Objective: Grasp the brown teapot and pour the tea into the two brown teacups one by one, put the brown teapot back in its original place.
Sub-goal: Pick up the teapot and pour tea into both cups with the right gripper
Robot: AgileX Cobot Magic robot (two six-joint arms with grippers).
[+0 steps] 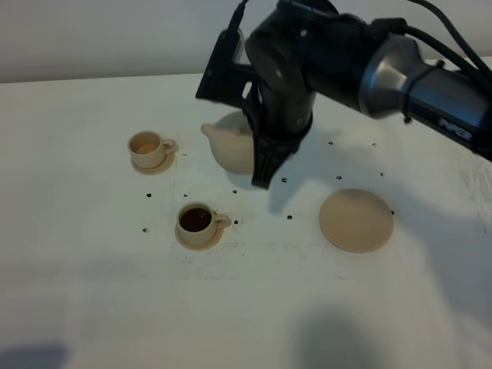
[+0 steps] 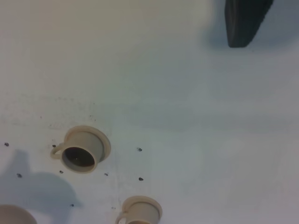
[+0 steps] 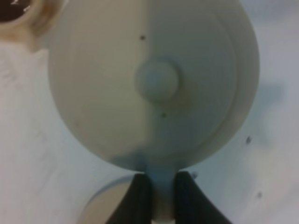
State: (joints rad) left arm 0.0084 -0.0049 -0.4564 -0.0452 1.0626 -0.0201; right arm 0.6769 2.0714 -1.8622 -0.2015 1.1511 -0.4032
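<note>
— Where's the teapot (image 1: 229, 146)?
— My right gripper (image 3: 162, 200) is clamped on its handle, lid up, spout pointing left. It is right of the far cup (image 1: 150, 146) and beyond the near cup (image 1: 196, 221), well apart from the big saucer (image 1: 356, 221) at near right.
— The cups?
— The near one holds dark tea; the far one looks pale inside.
— And the left gripper (image 2: 245, 21)?
— I see only one dark finger. Apart or together, I can't tell.

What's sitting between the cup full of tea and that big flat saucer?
Nothing stands there. Between the full cup and the saucer, the high view shows only bare table with a few tiny dark specks.
</note>
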